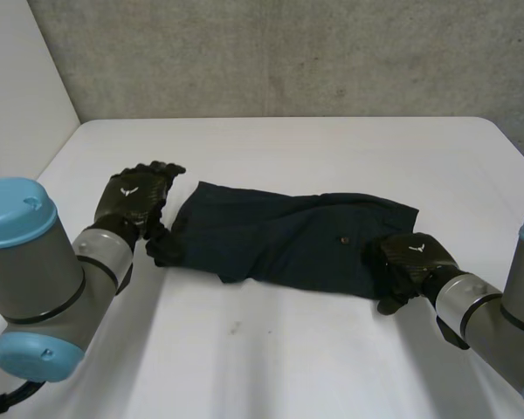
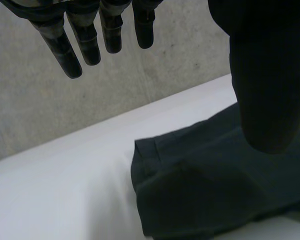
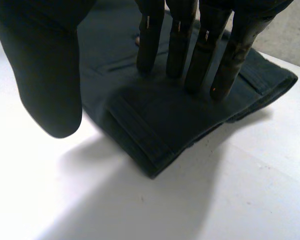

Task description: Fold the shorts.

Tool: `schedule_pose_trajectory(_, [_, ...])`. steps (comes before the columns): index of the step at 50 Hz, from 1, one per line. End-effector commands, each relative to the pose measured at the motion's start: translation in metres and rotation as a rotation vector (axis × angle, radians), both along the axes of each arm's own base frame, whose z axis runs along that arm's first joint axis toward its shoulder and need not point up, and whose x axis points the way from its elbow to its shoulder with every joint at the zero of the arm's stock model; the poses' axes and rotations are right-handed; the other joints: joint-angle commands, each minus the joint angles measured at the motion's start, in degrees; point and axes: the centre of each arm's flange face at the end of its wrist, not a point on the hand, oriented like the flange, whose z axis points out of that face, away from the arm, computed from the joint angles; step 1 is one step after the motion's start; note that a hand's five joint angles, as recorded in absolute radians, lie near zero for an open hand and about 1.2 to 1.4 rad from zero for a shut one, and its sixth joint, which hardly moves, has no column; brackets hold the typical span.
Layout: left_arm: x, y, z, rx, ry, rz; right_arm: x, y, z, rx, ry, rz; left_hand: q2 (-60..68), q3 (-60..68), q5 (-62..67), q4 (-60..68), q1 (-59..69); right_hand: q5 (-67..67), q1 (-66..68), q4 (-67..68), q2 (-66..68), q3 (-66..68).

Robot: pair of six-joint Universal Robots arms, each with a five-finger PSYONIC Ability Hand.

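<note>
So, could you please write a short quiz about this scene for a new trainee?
1. True or false: the right hand has straight fingers touching the shorts.
2. Where is the left hand? A) at the shorts' end on the robot's left; B) on the middle of the shorts; C) beside the right hand.
3. Fill in: the shorts lie on a white ____.
Key: 1 true; 2 A; 3 table.
</note>
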Motion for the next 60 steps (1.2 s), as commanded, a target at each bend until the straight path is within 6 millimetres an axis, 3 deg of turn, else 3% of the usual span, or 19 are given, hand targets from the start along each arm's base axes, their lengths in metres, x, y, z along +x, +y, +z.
schedule_pose_trajectory(1, [0.006, -0.004, -0.006, 0.017, 0.002, 0.023, 0.001, -0.014, -0.013, -0.057, 0.014, -0.020, -1.4, -2.1, -2.4, -1.5, -0.8, 14.3, 17.2, 12.9, 12.8, 12.9])
schedule_pose_trajectory(10, [0.005, 0.000, -0.010, 0.031, -0.005, 0.020, 0.003, -0.024, -0.021, -0.101, 0.043, -0.019, -1.4, -2.1, -2.4, -1.5, -0.8, 32.3, 35.1, 30.9, 30.8, 30.9])
schedule_pose_trajectory(14, [0.005, 0.002, -0.010, 0.031, -0.005, 0.017, 0.003, -0.026, -0.024, -0.100, 0.061, -0.014, -1.2, -1.9, -2.2, -1.3, -0.7, 51.9, 54.8, 50.5, 50.4, 50.5])
schedule_pose_trajectory(22, [0.006, 0.002, -0.010, 0.032, -0.005, 0.019, -0.003, -0.027, -0.015, -0.115, 0.094, -0.011, -1.2, -1.9, -2.2, -1.3, -0.7, 51.9, 54.8, 50.5, 50.5, 50.6])
schedule_pose_trajectory(30, [0.007, 0.001, -0.009, 0.032, -0.002, 0.027, -0.050, -0.034, -0.001, -0.088, 0.337, -0.011, -1.4, -2.1, -2.4, -1.5, -0.8, 51.9, 54.8, 50.5, 50.5, 50.6])
schedule_pose_trajectory(34, [0.008, 0.001, -0.007, 0.030, -0.002, 0.029, -0.074, -0.043, 0.007, -0.122, 0.553, 0.030, -1.4, -2.1, -2.4, -1.5, -0.8, 51.9, 54.8, 50.5, 50.5, 50.6])
schedule_pose_trajectory(41, [0.008, 0.001, -0.002, 0.017, 0.009, 0.029, -0.073, -0.054, 0.037, -0.265, 0.705, 0.102, -1.6, -2.2, -2.6, -1.7, -1.0, 51.9, 54.8, 50.5, 50.5, 50.6])
schedule_pose_trajectory(44, [0.008, 0.002, 0.002, 0.009, 0.014, 0.029, -0.052, -0.054, 0.052, -0.348, 0.690, 0.150, -1.6, -2.3, -2.6, -1.7, -1.0, 51.9, 54.8, 50.5, 50.5, 50.6])
schedule_pose_trajectory(45, [0.008, 0.002, 0.004, 0.003, 0.017, 0.026, -0.033, -0.050, 0.062, -0.409, 0.678, 0.198, -1.6, -2.3, -2.6, -1.7, -1.0, 51.9, 54.8, 50.5, 50.5, 50.6])
schedule_pose_trajectory(47, [0.009, 0.003, 0.004, 0.003, 0.017, 0.026, -0.015, -0.045, 0.070, -0.461, 0.665, 0.239, -1.6, -2.3, -2.6, -1.7, -1.0, 51.9, 54.8, 50.5, 50.5, 50.6])
schedule_pose_trajectory(48, [0.009, 0.004, 0.005, 0.001, 0.018, 0.025, 0.005, -0.037, 0.077, -0.519, 0.654, 0.294, -1.6, -2.3, -2.6, -1.7, -1.0, 51.9, 54.8, 50.5, 50.5, 50.6])
schedule_pose_trajectory(51, [0.009, 0.004, 0.009, -0.012, 0.024, 0.025, 0.037, -0.021, 0.085, -0.598, 0.624, 0.381, -1.6, -2.3, -2.6, -1.7, -1.0, 51.9, 54.8, 50.5, 50.5, 50.6])
schedule_pose_trajectory(52, [0.009, 0.005, 0.010, -0.015, 0.025, 0.025, 0.060, -0.007, 0.088, -0.644, 0.589, 0.458, -1.6, -2.3, -2.6, -1.7, -1.0, 51.9, 54.8, 50.5, 50.5, 50.6])
schedule_pose_trajectory(56, [0.009, 0.005, 0.015, -0.025, 0.029, 0.028, 0.106, 0.028, 0.071, -0.677, 0.489, 0.682, -1.6, -2.3, -2.6, -1.7, -1.0, 51.9, 54.8, 50.5, 50.5, 50.6])
schedule_pose_trajectory(60, [0.009, 0.006, 0.020, -0.041, 0.035, 0.027, 0.128, 0.056, 0.046, -0.639, 0.401, 0.863, -1.6, -2.3, -2.6, -1.7, -1.0, 51.9, 54.8, 50.5, 50.5, 50.6])
